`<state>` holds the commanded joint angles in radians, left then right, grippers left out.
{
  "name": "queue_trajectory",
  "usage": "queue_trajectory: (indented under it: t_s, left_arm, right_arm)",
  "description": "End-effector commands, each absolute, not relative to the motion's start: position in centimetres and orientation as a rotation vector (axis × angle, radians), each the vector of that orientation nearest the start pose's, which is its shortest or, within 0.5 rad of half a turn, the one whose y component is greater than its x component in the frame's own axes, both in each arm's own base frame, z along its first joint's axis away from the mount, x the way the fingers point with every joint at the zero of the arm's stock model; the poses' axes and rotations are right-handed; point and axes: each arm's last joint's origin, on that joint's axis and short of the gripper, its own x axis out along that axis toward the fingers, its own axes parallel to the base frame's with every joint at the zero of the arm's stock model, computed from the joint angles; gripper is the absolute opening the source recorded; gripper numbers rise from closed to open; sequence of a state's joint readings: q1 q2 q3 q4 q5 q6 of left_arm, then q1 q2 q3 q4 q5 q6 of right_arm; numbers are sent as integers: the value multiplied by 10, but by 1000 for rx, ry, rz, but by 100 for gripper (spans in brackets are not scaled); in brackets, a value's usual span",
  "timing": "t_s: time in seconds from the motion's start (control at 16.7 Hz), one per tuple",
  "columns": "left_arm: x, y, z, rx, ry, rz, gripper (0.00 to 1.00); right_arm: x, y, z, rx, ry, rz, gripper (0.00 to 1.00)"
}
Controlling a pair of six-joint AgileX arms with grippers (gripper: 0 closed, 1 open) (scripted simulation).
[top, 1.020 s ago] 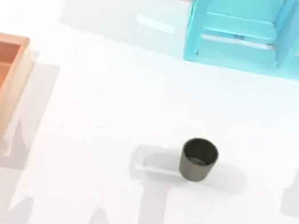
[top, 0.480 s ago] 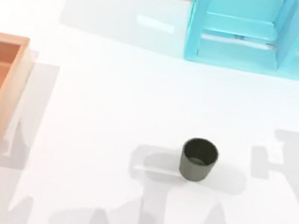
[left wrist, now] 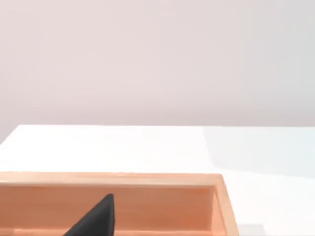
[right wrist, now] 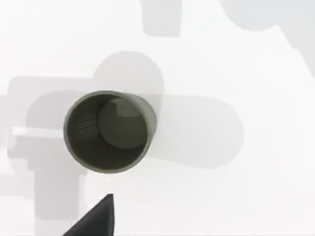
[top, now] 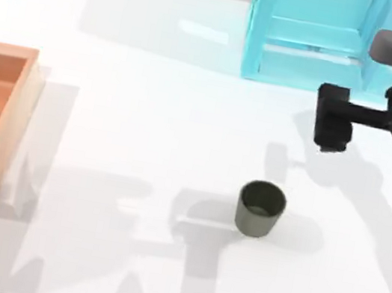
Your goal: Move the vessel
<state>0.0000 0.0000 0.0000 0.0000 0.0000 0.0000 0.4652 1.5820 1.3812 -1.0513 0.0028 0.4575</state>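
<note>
The big white bench point(top: 149, 108) held everything. A blue shelf point(top: 314, 38) stood at the top, and a wooden tray point(top: 2, 127) sat at the left edge, where my left arm waited. My right gripper point(top: 332, 129) hung at the upper right, so it could reach down. I could not tell if its fingers were apart. The vessel point(top: 261, 209) stood upright, low and right of middle.

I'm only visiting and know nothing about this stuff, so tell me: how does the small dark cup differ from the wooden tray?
The vessel is a round, dark olive-grey cup; the tray is straight-sided, in light orange-brown wood.
The vessel looks much smaller than the tray, which runs off the picture's left edge.
The vessel stands near the table's middle; the tray lies at its left side.
Both rest on the white table with their open sides up.
</note>
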Motion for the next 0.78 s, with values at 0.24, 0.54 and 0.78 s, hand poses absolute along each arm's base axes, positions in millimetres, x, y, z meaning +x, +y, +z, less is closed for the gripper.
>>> queue_trajectory:
  t_s: [0.24,0.54,0.78]
  left_arm:
    - [106,-1,160,0,0,0,100]
    - [106,-1,160,0,0,0,100]
    - [106,-1,160,0,0,0,100]
  right_arm:
    - [309,188,259,48,1467,46,100]
    - [323,216,239,10,1570,-6,100]
    - [323,216,239,9,1571,-6,100]
